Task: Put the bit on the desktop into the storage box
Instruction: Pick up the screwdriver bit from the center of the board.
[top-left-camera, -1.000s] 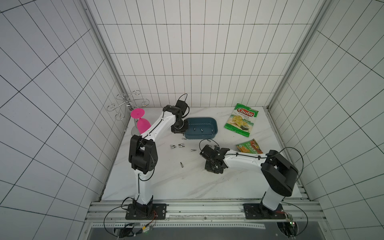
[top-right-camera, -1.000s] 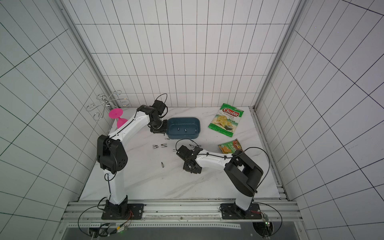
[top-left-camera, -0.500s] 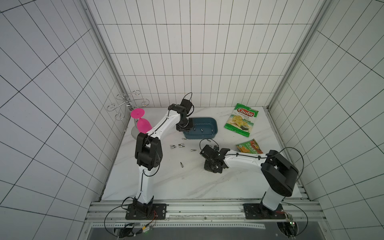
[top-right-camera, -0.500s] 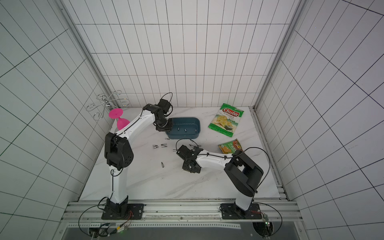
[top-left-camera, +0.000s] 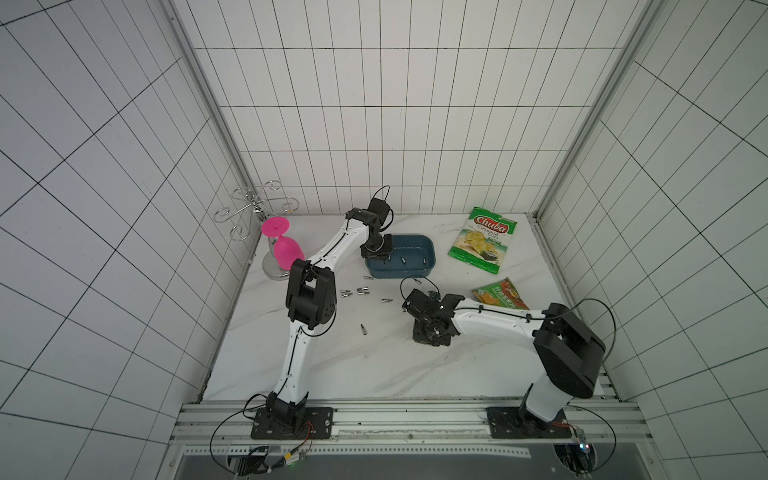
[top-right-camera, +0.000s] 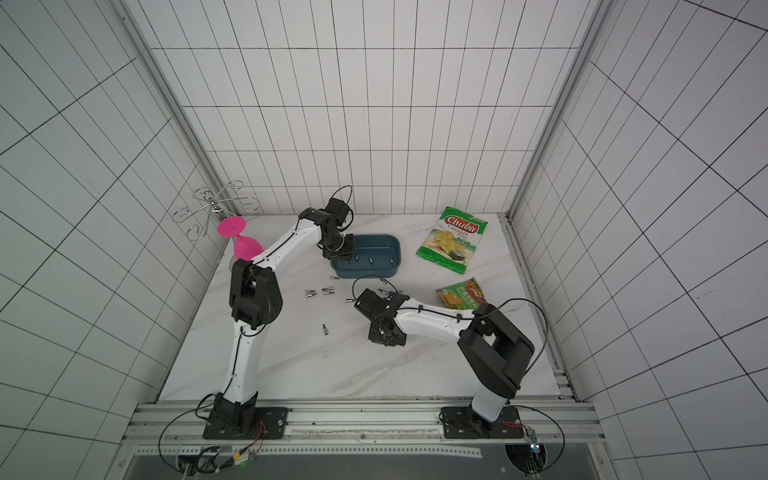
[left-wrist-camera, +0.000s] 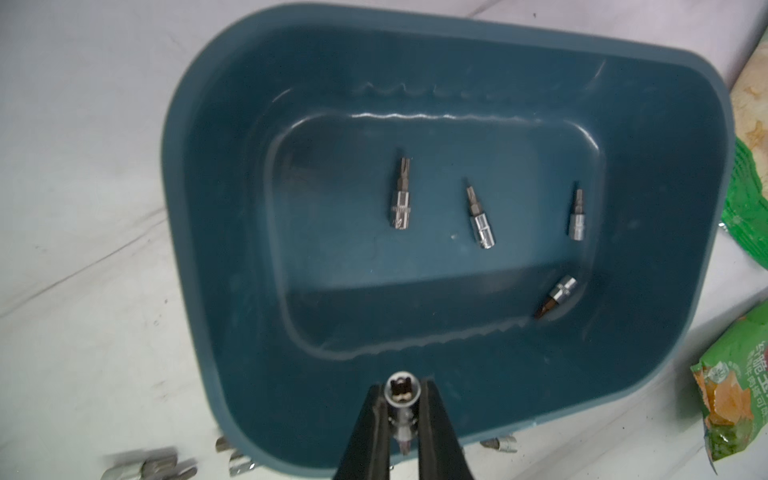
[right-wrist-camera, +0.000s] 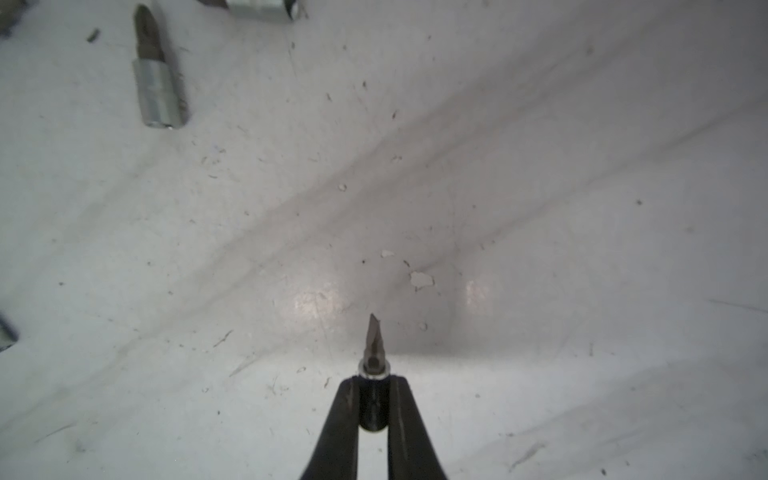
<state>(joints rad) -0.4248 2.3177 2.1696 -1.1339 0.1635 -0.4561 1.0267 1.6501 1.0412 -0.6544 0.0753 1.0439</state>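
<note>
The left gripper (left-wrist-camera: 401, 392) was clamped on one bit (left-wrist-camera: 398, 383), its long axis along the fingers and socket end leading, above the storage box (left-wrist-camera: 216, 208). Four bits (left-wrist-camera: 478, 216) lay inside, ahead of it. The right gripper (right-wrist-camera: 374, 384) pinched a second bit (right-wrist-camera: 372, 345), tip forward, over the surface (right-wrist-camera: 540, 208).

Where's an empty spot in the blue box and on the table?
In the storage box, the floor is bare between the wall away from the snack bags and the nearest bit; four bits fill the rest. On the desktop, the front stretch between both arm bases is bare. Loose bits crowd in front of the box.
</note>
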